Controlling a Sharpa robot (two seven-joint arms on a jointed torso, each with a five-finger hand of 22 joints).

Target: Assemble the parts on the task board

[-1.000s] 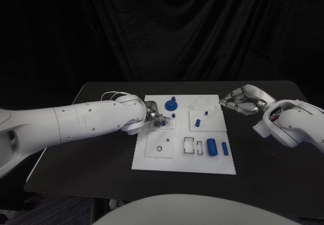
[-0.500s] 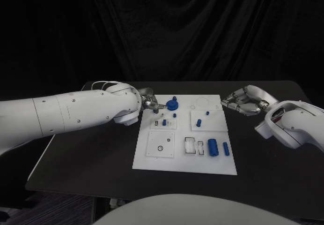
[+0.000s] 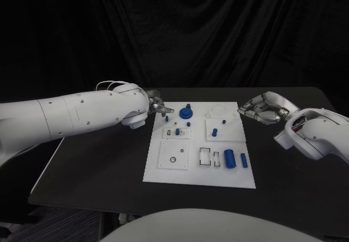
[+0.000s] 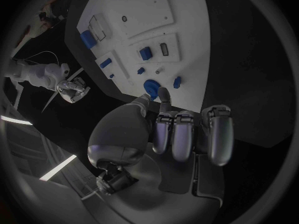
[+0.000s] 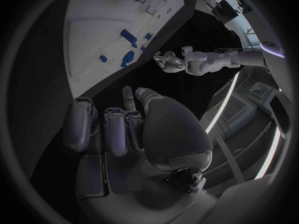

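Note:
The white task board (image 3: 166, 169) lies in the middle of the black table. On it are a large round blue part (image 3: 184, 112), several small blue pegs such as one (image 3: 214, 132), a small blue part (image 3: 177, 132) set in a square block, a blue cylinder (image 3: 228, 158) and a blue bar (image 3: 242, 160). My left hand (image 3: 156, 107) hovers at the board's far left corner, fingers curled, with nothing seen in it. The left wrist view shows that hand (image 4: 181, 129) just short of the round part (image 4: 151, 87). My right hand (image 3: 262, 108) hangs off the board's right side, fingers curled in and empty.
The board (image 4: 149, 20) has empty recesses: a ring outline (image 3: 217, 110), a small ring (image 3: 171, 160) and rectangular slots (image 3: 204, 157). Black table (image 3: 102, 166) surrounds the board on both sides. The right wrist view shows my left hand (image 5: 167, 60) beyond the board (image 5: 93, 30).
My left hand has lifted off the square block and drawn back to the board's far left corner, leaving the small blue part in the block. The right hand has stayed put.

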